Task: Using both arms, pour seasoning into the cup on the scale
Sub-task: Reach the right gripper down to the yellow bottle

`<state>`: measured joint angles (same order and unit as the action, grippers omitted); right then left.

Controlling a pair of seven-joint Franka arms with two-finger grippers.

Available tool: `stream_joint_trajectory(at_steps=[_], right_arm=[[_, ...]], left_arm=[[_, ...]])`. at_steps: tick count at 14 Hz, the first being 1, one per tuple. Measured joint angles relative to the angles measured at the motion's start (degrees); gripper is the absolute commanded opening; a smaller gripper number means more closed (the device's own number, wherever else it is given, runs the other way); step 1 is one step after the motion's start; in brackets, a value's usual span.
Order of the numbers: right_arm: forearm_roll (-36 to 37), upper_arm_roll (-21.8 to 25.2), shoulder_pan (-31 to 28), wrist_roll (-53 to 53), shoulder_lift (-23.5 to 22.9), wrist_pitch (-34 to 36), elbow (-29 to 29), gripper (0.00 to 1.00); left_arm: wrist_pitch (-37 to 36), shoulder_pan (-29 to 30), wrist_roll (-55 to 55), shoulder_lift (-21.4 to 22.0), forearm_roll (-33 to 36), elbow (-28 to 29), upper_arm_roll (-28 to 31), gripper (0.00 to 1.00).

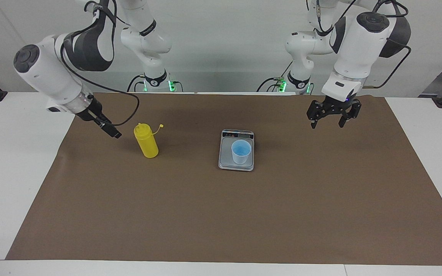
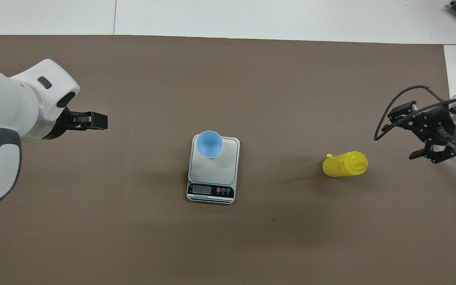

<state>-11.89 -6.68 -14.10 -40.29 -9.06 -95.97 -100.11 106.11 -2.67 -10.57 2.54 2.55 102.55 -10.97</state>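
The yellow seasoning bottle [image 1: 147,143] [image 2: 344,164] stands upright on the brown mat toward the right arm's end, its small cap hanging off on its tether. The light blue cup [image 1: 241,151] [image 2: 209,144] stands upright on the silver scale [image 1: 226,164] [image 2: 217,171], on the part of the plate farther from the robots. My right gripper [image 1: 114,134] [image 2: 402,136] hangs high above the table beside the bottle, apart from it, open and tilted toward it. My left gripper [image 1: 326,123] [image 2: 98,120] hovers open over bare mat, well off the scale toward the left arm's end.
The brown mat [image 1: 221,214] covers most of the white table [image 1: 14,172]. A black cable loop [image 1: 131,113] hangs from the right arm close to the bottle's top. The scale's display strip [image 2: 211,190] faces the robots.
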Motion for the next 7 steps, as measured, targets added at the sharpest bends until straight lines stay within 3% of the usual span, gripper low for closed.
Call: stream_joint_trajectory(at_steps=[3,7], right_arm=[[-5.97,0.02,-1.38,-2.54,-4.46,-2.48,-2.67,1.00],[-12.61,0.00,-1.30,-5.49,-5.25,-5.89,-8.51,1.00]], left_arm=[[-2.96,2.86,4.33,0.18,-0.05,-2.37,0.14,1.00],[-7.22,4.89,6.97,0.19,-0.30,-6.00,0.20,1.00]])
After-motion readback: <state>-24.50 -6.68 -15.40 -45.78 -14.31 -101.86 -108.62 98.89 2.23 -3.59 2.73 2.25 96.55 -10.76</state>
